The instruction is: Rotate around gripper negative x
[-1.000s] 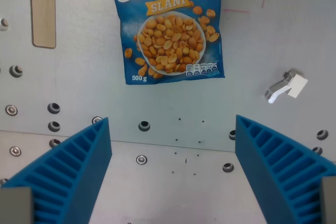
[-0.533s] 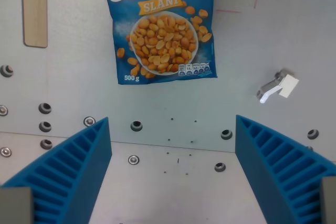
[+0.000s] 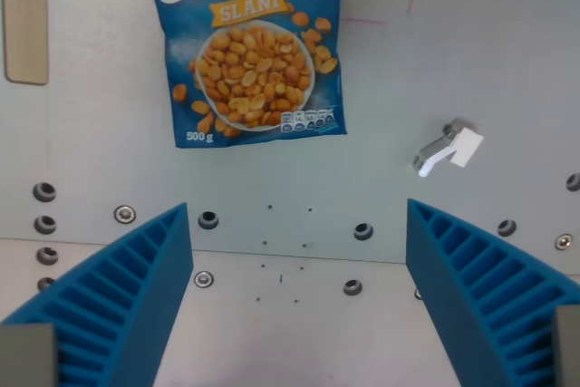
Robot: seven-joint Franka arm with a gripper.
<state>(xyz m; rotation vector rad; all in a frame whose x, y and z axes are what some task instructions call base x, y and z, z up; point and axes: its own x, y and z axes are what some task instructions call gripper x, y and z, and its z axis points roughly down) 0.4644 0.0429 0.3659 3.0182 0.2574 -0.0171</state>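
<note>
Two blue ribbed plastic fingers [image 3: 109, 301] fill the lower corners of the frame, one at lower left and one at lower right, with slatted, ridged inner faces slanting toward each other. The gripper [image 3: 299, 301] stands wide apart with nothing between the fingers; only bare surface shows in the gap.

Grey matte metal tabletop [image 3: 453, 61] covers the whole frame. Smooth finish, faint pink pen lines near upper centre-right. A seam runs across the lower third, where a lighter panel begins. Round dark bolt holes and shiny screw heads sit in a loose row along that seam, more clustered at the left edge. A few tiny dark specks lie between the fingers.

Glossy blue foil bag of peanuts [image 3: 245, 43] lies flat in the upper centre-left, its top cut off by the frame edge. White lettering "Classic", yellow banner "SLANI", printed bowl of golden nuts, "500 g" at the lower left corner of the bag. Slightly tilted. Well apart from both fingers.

Pale wooden strip with rounded end [image 3: 24, 20] at the upper left, long and flat, set in the tabletop.

Small silvery metal clip-like piece [image 3: 449, 149] at centre right, white square tag with a short bent arm, casting a soft shadow. Exact kind cannot be told.
</note>
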